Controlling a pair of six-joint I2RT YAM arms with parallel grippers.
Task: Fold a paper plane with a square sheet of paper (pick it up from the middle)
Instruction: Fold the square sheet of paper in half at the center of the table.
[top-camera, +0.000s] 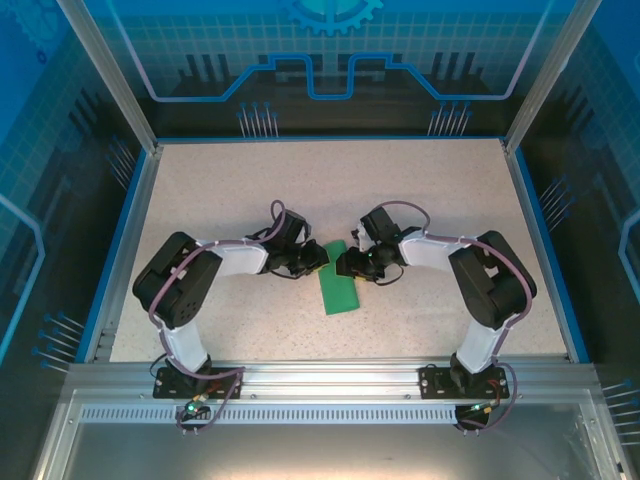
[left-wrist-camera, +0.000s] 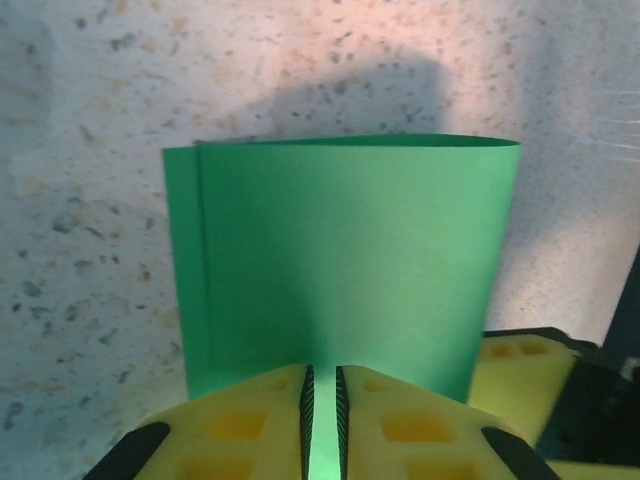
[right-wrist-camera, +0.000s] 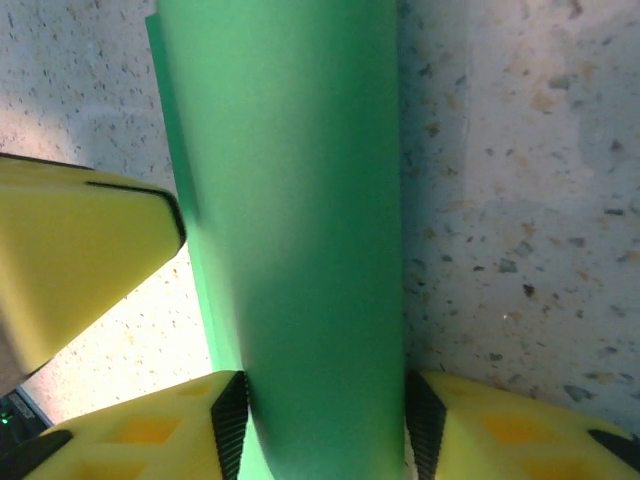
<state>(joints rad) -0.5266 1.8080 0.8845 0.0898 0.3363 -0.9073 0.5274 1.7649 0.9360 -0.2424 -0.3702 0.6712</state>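
The square sheet of paper (top-camera: 338, 288) is green and folded over into a narrow strip, lying on the table between the two arms. My left gripper (top-camera: 318, 258) meets its far end from the left. In the left wrist view the jaws (left-wrist-camera: 323, 390) are nearly together, with the green paper (left-wrist-camera: 350, 260) showing through the thin gap. My right gripper (top-camera: 350, 265) comes in from the right. In its wrist view it (right-wrist-camera: 325, 410) stands wide, the two pads flanking the rounded, unflattened fold of the paper (right-wrist-camera: 300, 200).
The speckled table (top-camera: 330, 190) has free room all round the paper. A blue rim and metal posts enclose it. The left gripper's yellow finger (right-wrist-camera: 80, 260) sits close beside the right one's jaws.
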